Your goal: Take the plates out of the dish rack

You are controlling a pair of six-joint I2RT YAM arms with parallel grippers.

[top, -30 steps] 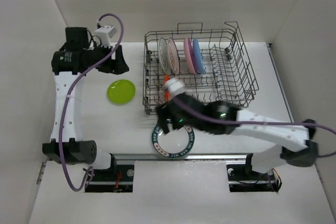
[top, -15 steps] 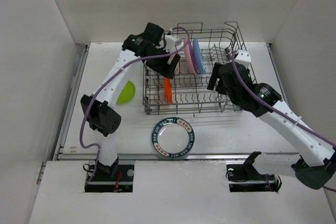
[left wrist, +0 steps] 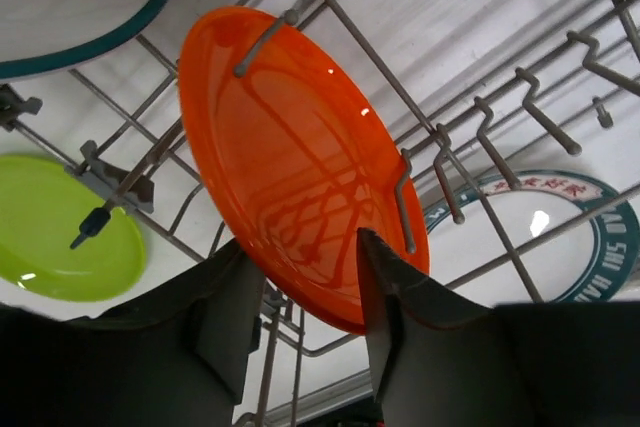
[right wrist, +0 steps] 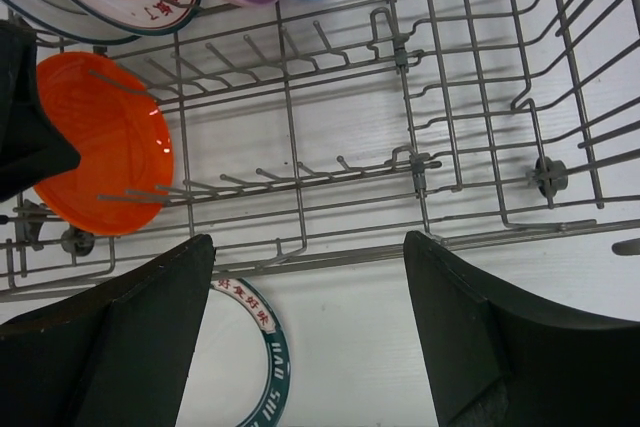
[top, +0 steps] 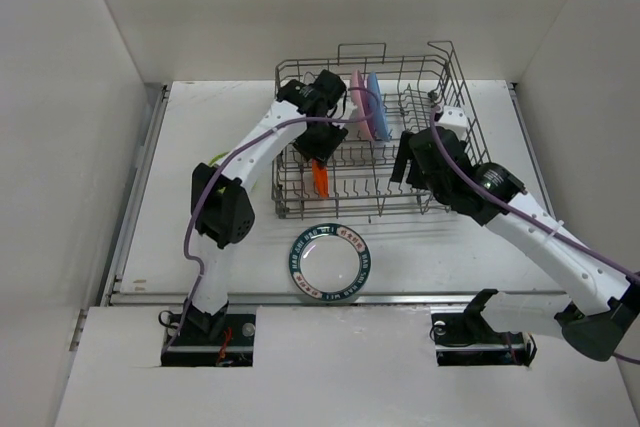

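Both my grippers are at the dish rack. My left gripper has a finger on each side of the upper rim of the orange plate. That plate stands tilted among the tines in the rack's near left part. From this close angle I cannot tell whether the fingers press on it. My right gripper hangs spread wide over the rack's near wires, with nothing between its fingers. The pink plate and blue plate stand upright at the back. The teal-rimmed plate lies flat on the table in front of the rack, and the lime green plate lies to its left.
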